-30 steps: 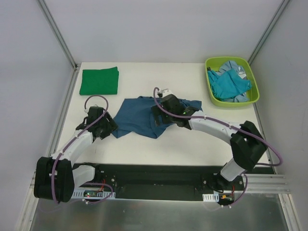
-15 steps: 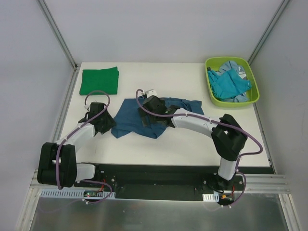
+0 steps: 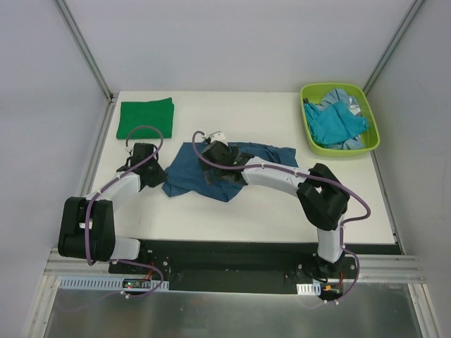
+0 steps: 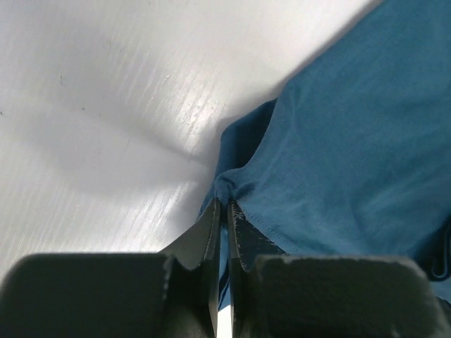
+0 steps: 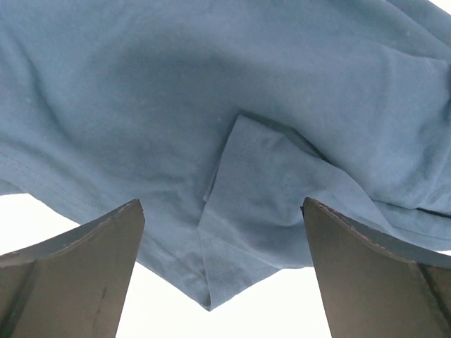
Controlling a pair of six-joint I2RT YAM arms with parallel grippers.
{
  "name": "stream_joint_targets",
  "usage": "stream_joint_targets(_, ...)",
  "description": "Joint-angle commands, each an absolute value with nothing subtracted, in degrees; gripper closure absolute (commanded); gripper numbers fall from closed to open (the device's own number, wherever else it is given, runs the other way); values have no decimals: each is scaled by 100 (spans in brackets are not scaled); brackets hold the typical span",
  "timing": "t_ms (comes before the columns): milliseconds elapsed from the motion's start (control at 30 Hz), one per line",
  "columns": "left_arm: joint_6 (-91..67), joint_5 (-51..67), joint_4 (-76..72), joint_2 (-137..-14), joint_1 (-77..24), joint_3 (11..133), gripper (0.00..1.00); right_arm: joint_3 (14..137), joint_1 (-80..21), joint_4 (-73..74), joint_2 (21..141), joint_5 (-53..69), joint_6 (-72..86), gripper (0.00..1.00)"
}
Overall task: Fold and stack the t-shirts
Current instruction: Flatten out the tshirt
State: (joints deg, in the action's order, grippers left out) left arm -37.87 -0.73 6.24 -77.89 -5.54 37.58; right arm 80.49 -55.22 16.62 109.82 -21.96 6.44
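Squarely between left jaws: t-shirt edge [image 4: 227,186]

Landmark: dark teal t-shirt [image 3: 184,172].

Top view: my right arm [image 3: 275,176] lies across the shirt's middle. I can't see the cloth beneath it, nor either gripper's fingertips.

Left wrist view: shirt runs off the right and top edges. The hem nipped by the left gripper [image 4: 225,208] is lost between its pressed-together fingers.

Right wrist view: shirt overruns the top and both sides. Right gripper [image 5: 220,204] fingers are cut off below.

Right of the shirt: tees [image 3: 337,120] tangled in the bin [image 3: 309,130]; can't count them.
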Motion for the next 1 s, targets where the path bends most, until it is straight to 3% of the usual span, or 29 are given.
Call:
stream_joint_targets(0, -3656, -53, 527, -7612, -519, 3990, 100, 8569, -5581, 1810, 11311, -2697, 949, 3)
stream_joint_targets(133, -3621, 210, 571, -7506, -519, 3990, 100, 8736, -5590, 1916, 11601, -3075, 1212, 1)
stream_joint_targets(400, -3683, 483, 826, -7225, -519, 3911, 100, 8798, -5572, 2144, 11909, -3489, 1511, 18)
stream_joint_targets(600, -3893, 659, 1168, -6821, -571, 3745, 100, 8202, -5572, 2189, 11454, -3770, 1784, 61)
stream_joint_targets(733, -3867, 361, 1440, -6382, -790, 3735, 100, 7393, -5581, 1741, 10532, -4033, 1784, 81)
stream_joint_targets(800, -3858, 290, 1546, -6197, -835, 3727, 100, 7024, -5564, 1731, 10109, -4357, 1784, 96)
stream_joint_targets(967, -3692, 491, 1661, -5872, -932, 3560, 96, 6058, -5563, 1872, 8897, -4834, 1793, 100)
